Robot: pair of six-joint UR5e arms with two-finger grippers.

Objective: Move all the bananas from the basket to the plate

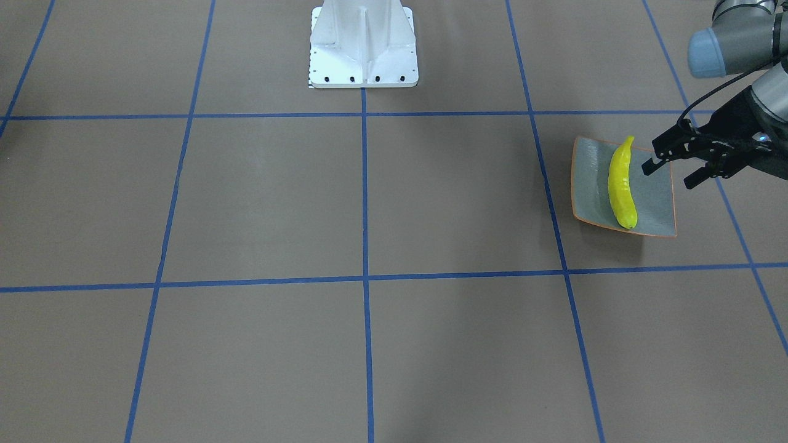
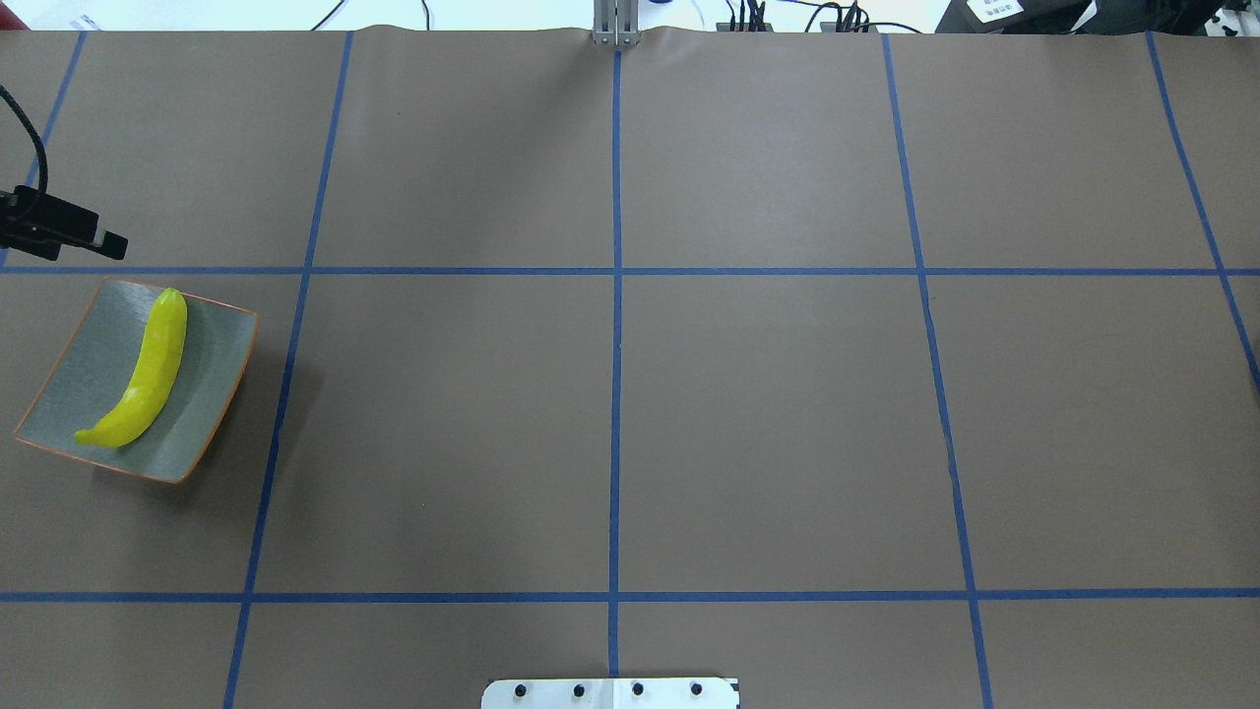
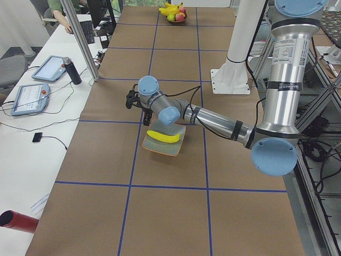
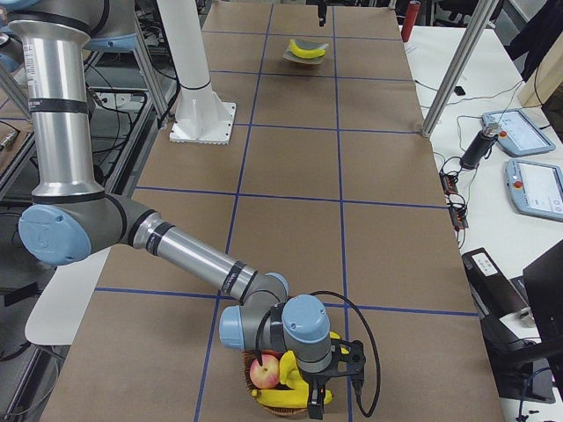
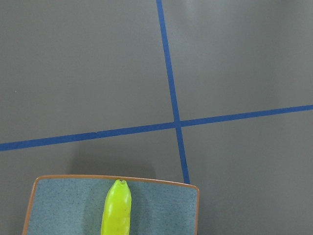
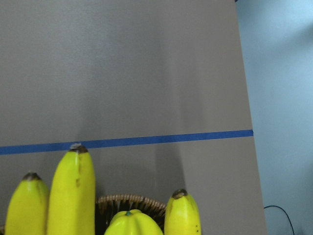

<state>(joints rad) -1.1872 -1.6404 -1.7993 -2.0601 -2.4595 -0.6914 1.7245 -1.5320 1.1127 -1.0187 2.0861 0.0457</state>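
1. Desk point(image 2: 768, 414): brown surface, blue tape grid. The plate sits at the robot's left end and the basket at its right end, well apart.
2. Left arm point(image 3: 213, 118): stretched low over the desk toward the plate.
3. Right arm point(image 4: 185, 251): reaches out along the desk, with the wrist bent down over the basket.
4. White pedestal point(image 1: 363, 46): bolted at the robot's side of the desk, on the centre tape line.
5. Plate point(image 2: 89, 369): square and grey-blue with an orange rim. It lies flat, skewed to the grid.
6. Basket point(image 6: 128, 199): woven rim, only partly seen under the right wrist.
7. Banana point(image 2: 150, 374): one, lying lengthwise across the middle of the plate, with one tip near the plate's far edge.
8. Bananas point(image 6: 73, 191): three brown-tipped ends stand up out of the basket, with a rounder yellow fruit point(image 6: 132, 224) low between them.
9. Left gripper point(image 1: 670, 175): hovers just off the plate's edge, clear of the banana. The fingers point(image 1: 652, 165) are spread apart with nothing between them.
10. Right gripper point(image 4: 327, 387): still above the fruit in the basket. Its fingers show only in the side view, and they are spread wide open.
11. Apple point(image 4: 264, 373): red, in the basket, touching the bananas.
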